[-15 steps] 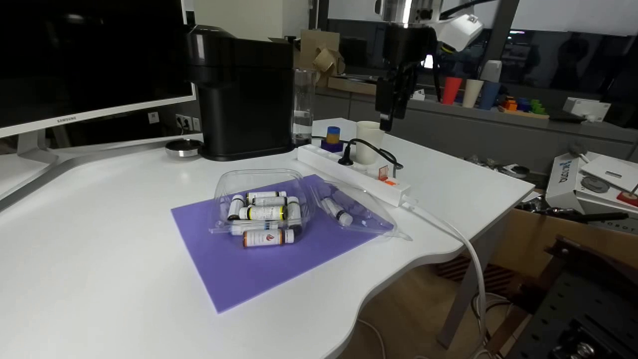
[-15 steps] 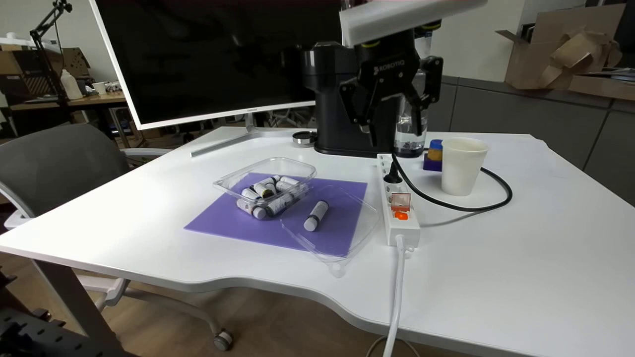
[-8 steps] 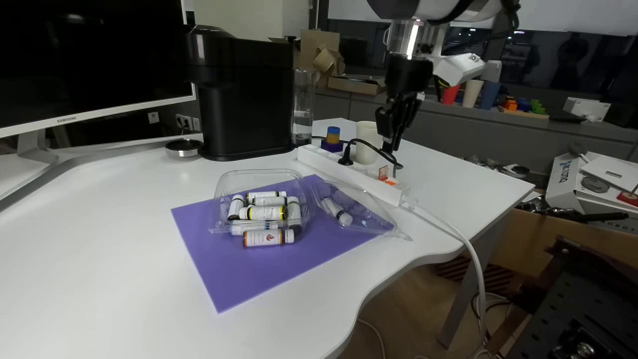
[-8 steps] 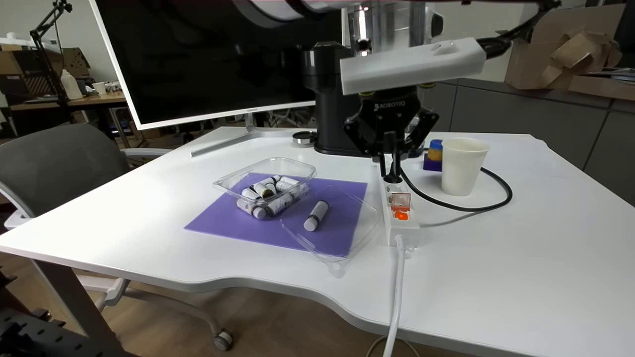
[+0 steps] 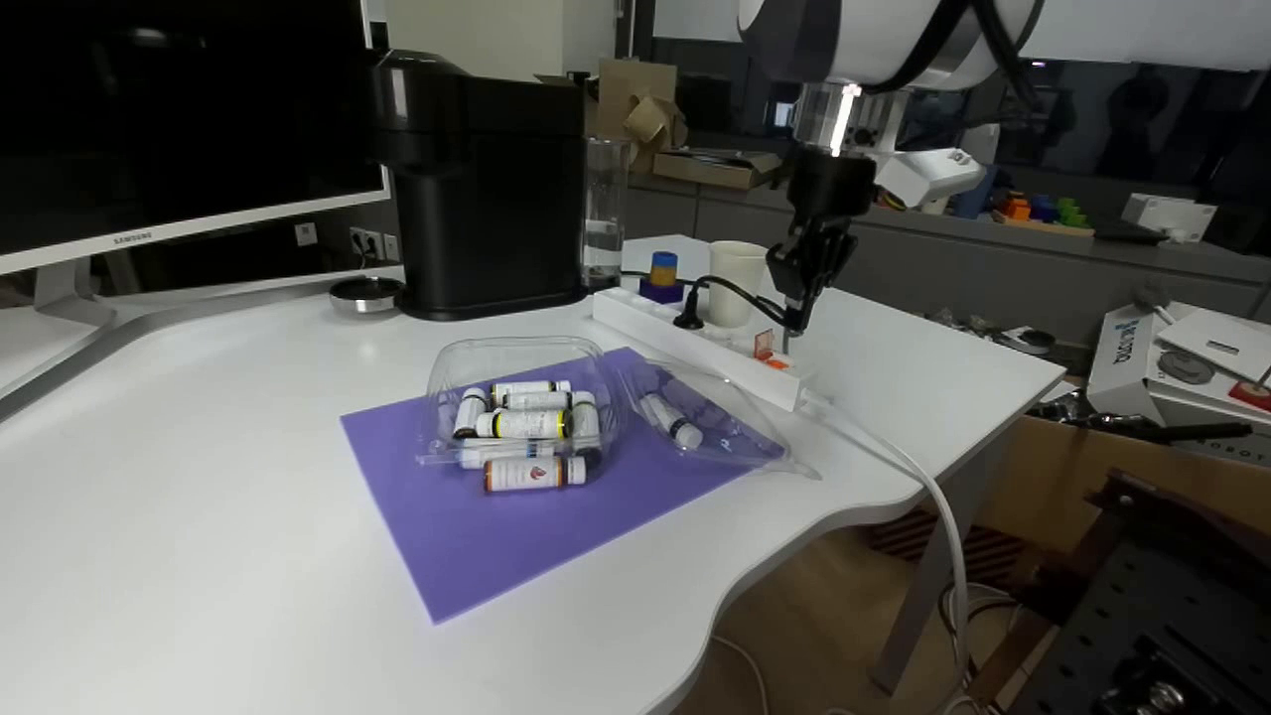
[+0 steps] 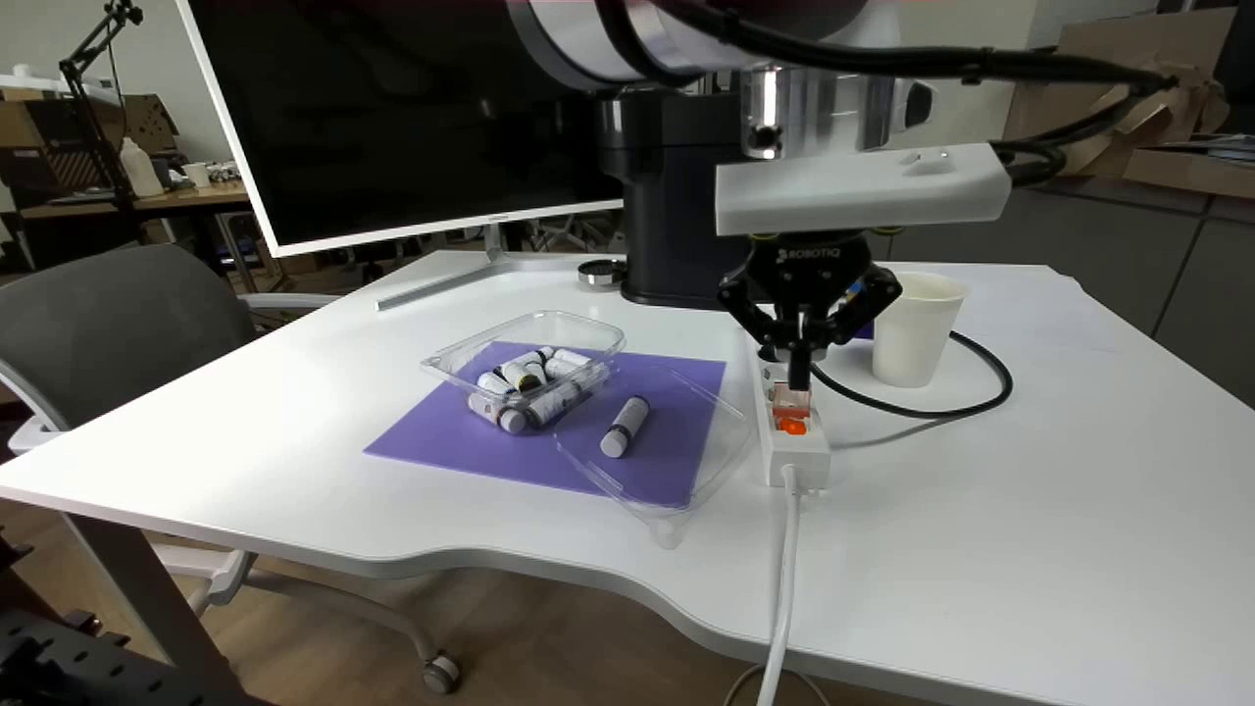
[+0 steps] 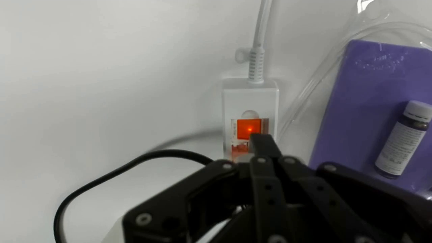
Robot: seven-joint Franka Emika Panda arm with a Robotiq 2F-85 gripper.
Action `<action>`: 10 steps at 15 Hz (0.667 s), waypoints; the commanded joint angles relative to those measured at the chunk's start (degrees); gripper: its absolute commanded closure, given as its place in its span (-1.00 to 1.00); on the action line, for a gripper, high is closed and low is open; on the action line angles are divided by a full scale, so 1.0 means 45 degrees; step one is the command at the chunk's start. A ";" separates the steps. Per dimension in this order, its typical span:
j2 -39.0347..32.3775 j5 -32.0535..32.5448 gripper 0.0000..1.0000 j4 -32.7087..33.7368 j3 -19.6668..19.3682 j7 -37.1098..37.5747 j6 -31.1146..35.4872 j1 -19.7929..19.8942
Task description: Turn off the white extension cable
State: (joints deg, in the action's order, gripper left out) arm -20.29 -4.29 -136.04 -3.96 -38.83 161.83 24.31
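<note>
Power strip (image 5: 695,350) is set on the table (image 5: 218,497), purple mat (image 5: 496,536) beside it. Over it, jaws are held pressed together, gripping nothing; they should be centred on its red switch (image 7: 248,129), then lowered straight, clear of the raised cover (image 5: 763,345).

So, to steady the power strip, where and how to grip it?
Probably the bare end of the white power strip, between red switch and white cord, across its narrow width, straight from above. It lies flat with straight parallel sides there; the black plug and raised reddish cover stand up farther along.
</note>
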 commanded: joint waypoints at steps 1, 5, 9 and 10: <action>-0.0674 -0.0157 1.00 0.0926 0.0281 -0.0426 -0.0811 0.0501; -0.1167 -0.0043 1.00 0.1553 0.0249 -0.0537 -0.1481 0.0544; -0.1578 0.0034 1.00 0.2077 0.0218 -0.0594 -0.1875 0.0477; -0.1674 0.0073 1.00 0.2188 0.0199 -0.0572 -0.1931 0.0433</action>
State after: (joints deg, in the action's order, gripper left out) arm -26.17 -4.35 -129.15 -3.30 -40.93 155.31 25.99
